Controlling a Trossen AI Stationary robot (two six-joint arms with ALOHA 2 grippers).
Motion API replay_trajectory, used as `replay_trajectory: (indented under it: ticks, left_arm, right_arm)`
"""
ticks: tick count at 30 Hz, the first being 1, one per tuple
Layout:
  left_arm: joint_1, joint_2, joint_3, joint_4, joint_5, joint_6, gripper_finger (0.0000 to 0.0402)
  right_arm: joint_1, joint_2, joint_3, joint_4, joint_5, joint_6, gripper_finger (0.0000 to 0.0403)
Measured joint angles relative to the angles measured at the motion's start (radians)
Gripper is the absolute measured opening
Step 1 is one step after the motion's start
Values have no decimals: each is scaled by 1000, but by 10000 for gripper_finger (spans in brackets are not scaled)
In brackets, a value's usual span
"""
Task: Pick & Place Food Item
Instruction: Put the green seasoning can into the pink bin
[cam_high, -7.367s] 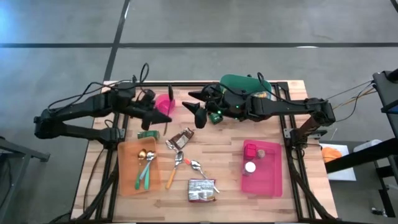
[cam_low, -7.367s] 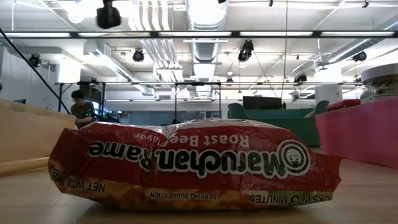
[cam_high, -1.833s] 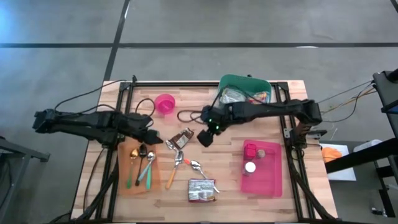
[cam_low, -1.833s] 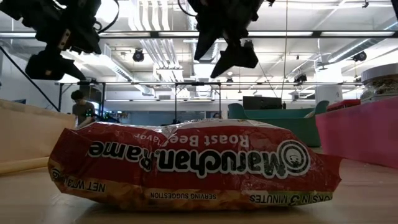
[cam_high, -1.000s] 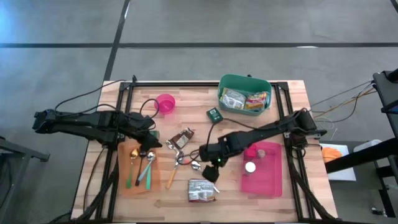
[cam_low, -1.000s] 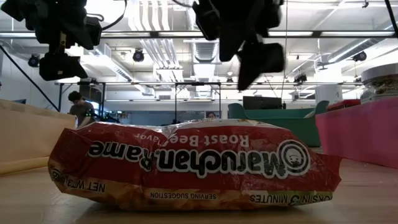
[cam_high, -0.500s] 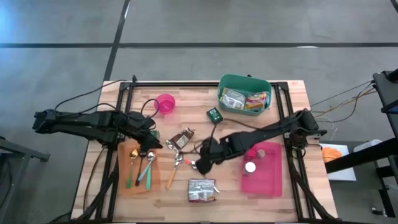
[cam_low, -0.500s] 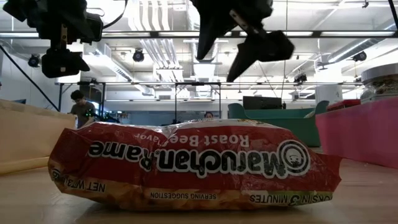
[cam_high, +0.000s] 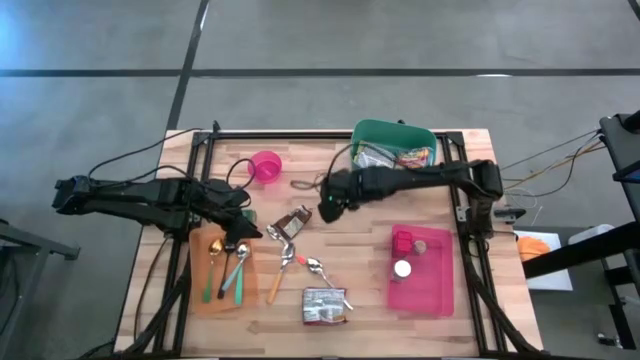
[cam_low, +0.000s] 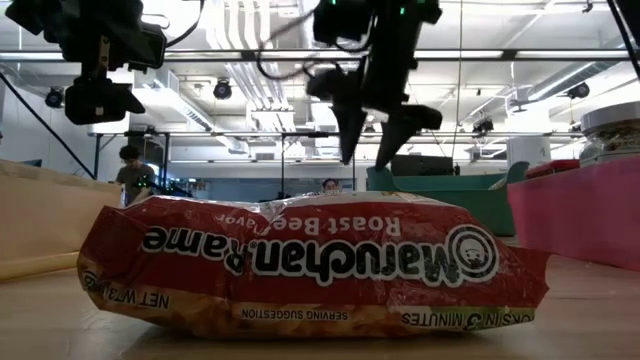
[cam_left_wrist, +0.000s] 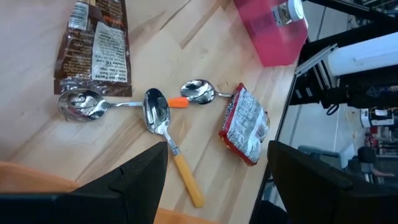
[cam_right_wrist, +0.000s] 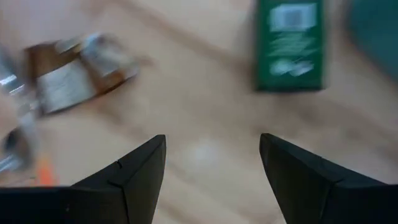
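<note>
Seen from above, one ramen packet (cam_high: 324, 306) lies at the counter's (cam_high: 360, 260) front edge, near two loose spoons (cam_high: 300, 262); a green bin (cam_high: 393, 153) holds more packets. The right claw (cam_high: 328, 205) hangs empty with fingers spread, over bare counter near a brown wrapper (cam_high: 291, 224). The left claw (cam_high: 238, 225), also spread and empty, hovers over the orange tray (cam_high: 222, 270).

At counter level, the ramen packet (cam_low: 310, 262) fills the foreground, both claws overhead.

The right wrist camera shows one green box (cam_right_wrist: 290, 45) and the brown wrapper (cam_right_wrist: 81, 71).
</note>
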Motion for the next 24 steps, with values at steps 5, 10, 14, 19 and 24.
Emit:
replay_trajectory:
  ticks: [5, 10, 14, 19, 24]
  left_arm:
    - [0, 0, 0, 6, 0, -1, 277]
    - [0, 0, 0, 10, 0, -3, 277]
    - [0, 0, 0, 12, 0, -2, 277]
    - [0, 0, 0, 12, 0, -2, 277]
    - [0, 0, -1, 11, 0, 1, 277]
  right_arm:
    - [-71, 0, -7, 1, -2, -93, 255]
    - [-108, 2, -11, 1, -22, -148, 267]
    - [-125, 4, -17, 4, -26, -171, 307]
    - [-134, 9, -42, 11, -30, -171, 364]
    - [-133, 10, -108, 68, -15, -171, 381]
